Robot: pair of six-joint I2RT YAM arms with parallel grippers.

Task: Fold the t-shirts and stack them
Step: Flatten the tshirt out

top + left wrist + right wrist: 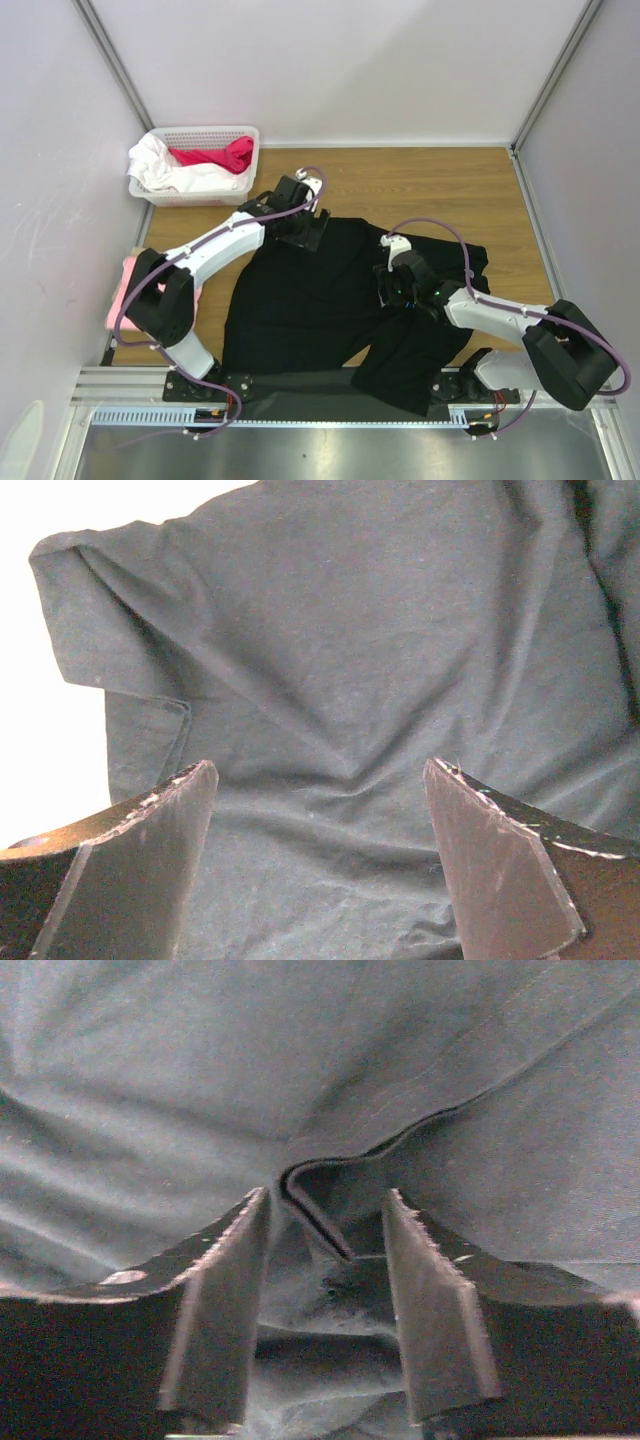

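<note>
The black shirt (300, 310) is spread on the tabletop (430, 190) beneath both tools, the left tool (320, 770) held wide open over it, a raised fold of it straddled by the parted, unclenched right tool (327, 1195).

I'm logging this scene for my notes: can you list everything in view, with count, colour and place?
black t-shirt: 1, black, spread over the table's middle
pink t-shirt: 1, pink, table's left edge, partly hidden by the left arm
basket: 1, white, far left corner
white cloth, red cloth: 2, in the basket
table: 1, brown wood
left arm, right arm: 2, white and black, near edge
left tool: 1, black, open above the black t-shirt
right tool: 1, black, jaws apart around a hem fold
</note>
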